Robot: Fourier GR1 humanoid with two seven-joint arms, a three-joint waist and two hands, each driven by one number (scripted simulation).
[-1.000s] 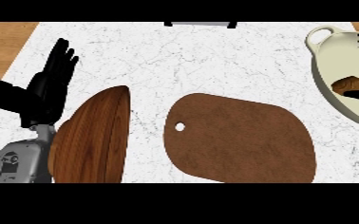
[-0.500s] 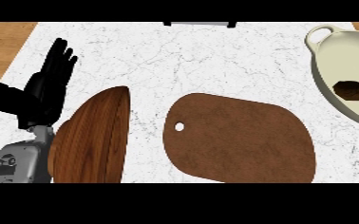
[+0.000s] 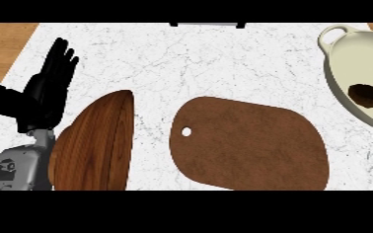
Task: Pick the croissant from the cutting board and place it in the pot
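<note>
The brown croissant [image 3: 360,94] is already lying inside the cream round pot [image 3: 342,81] at the white marble surface's [image 3: 218,64] right edge, leaving the brown oval cutting board [image 3: 251,145] bare, while the black left hand [image 3: 50,86] is resting open, holding nothing, far left.

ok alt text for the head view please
A cream pot at the right edge of a white marble counter holds a brown croissant; the brown cutting board is bare. The left hand rests open beside a wooden bowl.

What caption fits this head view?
Croissant already in the pot, cutting board bare, left hand resting open at left.
</note>
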